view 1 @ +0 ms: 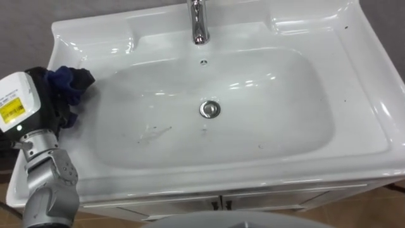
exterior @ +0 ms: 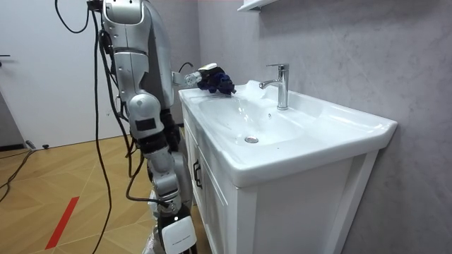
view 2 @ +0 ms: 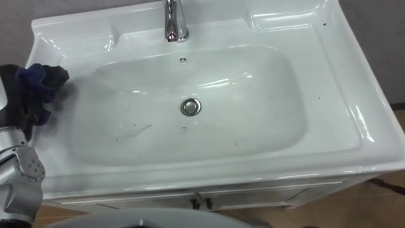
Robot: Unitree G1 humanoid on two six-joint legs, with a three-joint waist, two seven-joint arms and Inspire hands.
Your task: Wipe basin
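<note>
One hand, the left hand, is curled round a bunched dark cloth on the basin rim at 9 o'clock from the drain; wiping appears not yet begun, and the next move calls for sweeping the cloth toward 3 o'clock across the bowl.

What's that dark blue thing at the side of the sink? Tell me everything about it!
It is a dark blue cloth, soft-looking and crumpled into a lump. The robot's left hand holds it bunched up, resting on the flat left rim of the white basin, just outside the bowl. Whether it is wet cannot be told.
</note>
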